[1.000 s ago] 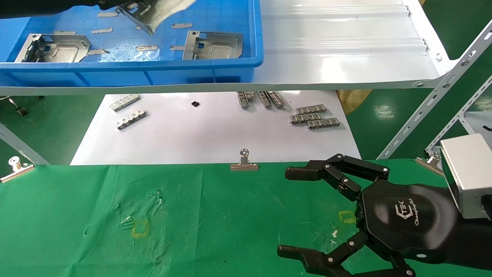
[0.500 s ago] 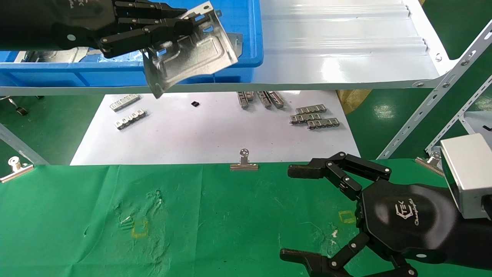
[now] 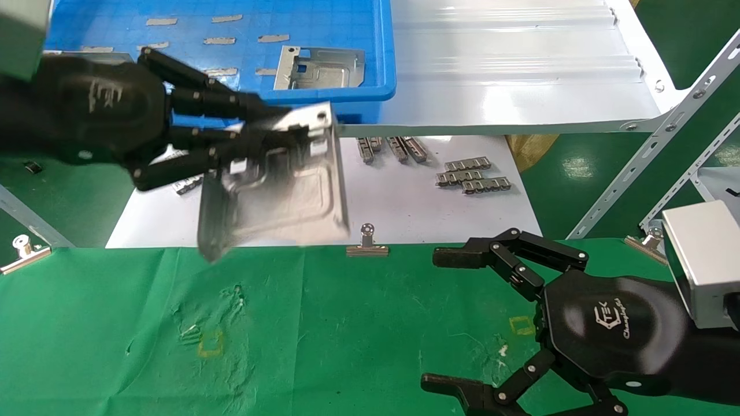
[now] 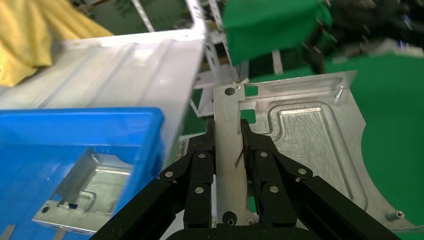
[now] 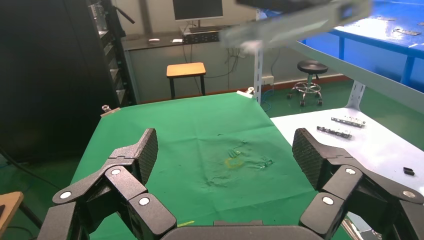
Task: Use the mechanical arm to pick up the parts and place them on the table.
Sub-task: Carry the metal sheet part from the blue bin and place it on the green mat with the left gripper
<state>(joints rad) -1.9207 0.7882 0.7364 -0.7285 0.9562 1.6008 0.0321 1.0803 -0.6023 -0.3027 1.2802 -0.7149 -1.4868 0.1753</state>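
Carrying the part down to the table cleanly called for lowering it flat and level onto the green cloth, clear of the binder clip, before the fingers let go. The left mechanical arm reached in from the left, fingers clenched along one edge of the plate, which hung tilted in the air above the white sheet and the table's far edge. The right mechanical arm hovered low over the right of the table, fingers spread and empty. Another part lay in the blue bin.
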